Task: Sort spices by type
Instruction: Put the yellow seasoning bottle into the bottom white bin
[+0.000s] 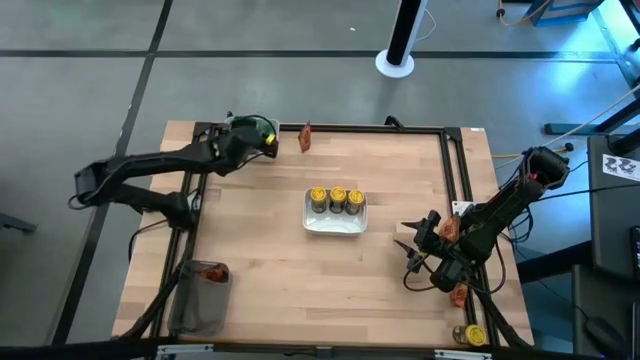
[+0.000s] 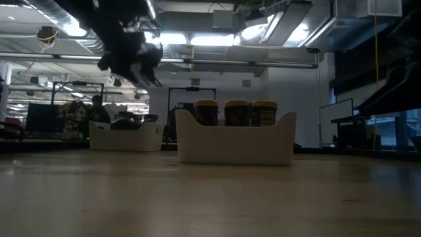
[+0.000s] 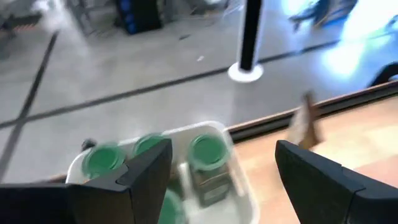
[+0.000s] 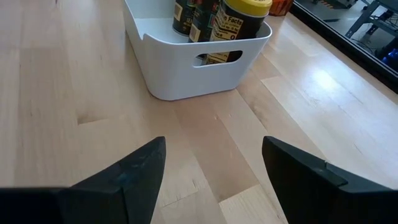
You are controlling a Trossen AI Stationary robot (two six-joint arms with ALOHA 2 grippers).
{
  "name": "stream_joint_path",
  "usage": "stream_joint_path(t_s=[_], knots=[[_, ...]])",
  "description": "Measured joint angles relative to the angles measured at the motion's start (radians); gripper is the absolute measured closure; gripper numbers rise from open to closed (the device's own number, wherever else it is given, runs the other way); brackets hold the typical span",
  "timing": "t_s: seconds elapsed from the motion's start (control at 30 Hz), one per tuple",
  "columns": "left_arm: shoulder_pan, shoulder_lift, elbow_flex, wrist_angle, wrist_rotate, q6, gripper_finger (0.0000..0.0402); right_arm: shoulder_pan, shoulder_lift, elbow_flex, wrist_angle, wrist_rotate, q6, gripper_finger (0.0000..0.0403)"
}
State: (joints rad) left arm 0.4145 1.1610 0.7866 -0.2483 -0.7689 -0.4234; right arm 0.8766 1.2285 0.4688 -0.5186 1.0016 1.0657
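Several green-lidded jars (image 3: 207, 151) stand upright in a white tray (image 3: 186, 130) at the table's far left corner. My left gripper (image 1: 268, 140) hovers open above them (image 3: 224, 148), holding nothing. Three yellow-lidded jars (image 1: 337, 197) stand in a second white tray (image 1: 335, 226) at mid-table. My right gripper (image 1: 410, 243) waits open to that tray's right, low over the wood (image 4: 213, 144). A red-orange packet (image 1: 305, 137) stands on its edge by the table's far rail.
A clear grey tub (image 1: 200, 300) at the near left corner holds a red-orange packet (image 1: 212, 272). More packets (image 1: 450, 228) and a yellow-lidded jar (image 1: 473, 335) lie by the right arm's base. A black frame (image 1: 445, 150) runs along the table's edges.
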Motion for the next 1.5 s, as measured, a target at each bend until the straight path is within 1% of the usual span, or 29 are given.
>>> stream_joint_path(t_s=[0.2,0.37,0.53,0.7,0.87,0.93,1.03,1.17,1.23,1.33,1.4,1.5], knots=[[-0.1,-0.088,0.003,0.031,0.0,0.068,0.0136,0.0,0.0,0.0,-0.005,0.004,0.0,0.0134],[-0.192,-0.102,0.003,0.099,0.012,0.124,0.0136,0.0,0.0,0.001,0.006,0.009,0.0,0.0134],[-0.291,-0.072,0.003,0.281,0.09,0.243,0.0136,0.0,0.0,0.002,0.037,0.025,-0.013,0.0134],[-0.357,-0.015,0.003,0.46,0.209,0.34,0.0137,0.0,0.0,0.013,0.091,-0.042,-0.089,0.0134],[-0.381,0.098,0.003,0.726,0.222,0.356,0.0137,0.0,0.0,0.09,0.094,-0.117,-0.214,0.0134],[-0.384,0.147,0.003,0.811,0.246,0.375,0.0137,0.0,0.0,0.144,0.065,-0.15,-0.259,0.0134],[-0.384,0.22,0.003,0.905,0.297,0.388,0.0137,0.0,0.0,0.239,-0.036,-0.231,-0.277,0.0134],[-0.385,0.27,0.002,0.909,0.332,0.401,0.0137,0.0,0.0,0.375,-0.184,-0.37,-0.257,0.0134],[-0.385,0.278,0.002,0.907,0.333,0.412,0.0137,-0.003,0.0,0.441,-0.249,-0.477,-0.23,0.0134],[-0.383,0.277,0.002,0.925,0.333,0.417,0.0137,-0.042,0.0,0.519,-0.335,-0.65,-0.157,0.0134],[-0.383,0.277,0.002,0.927,0.333,0.418,0.0137,-0.069,0.0,0.55,-0.373,-0.738,-0.113,0.0134],[-0.386,0.277,0.002,0.908,0.333,0.423,0.0137,-0.095,0.0,0.567,-0.384,-0.856,-0.057,0.0134]])
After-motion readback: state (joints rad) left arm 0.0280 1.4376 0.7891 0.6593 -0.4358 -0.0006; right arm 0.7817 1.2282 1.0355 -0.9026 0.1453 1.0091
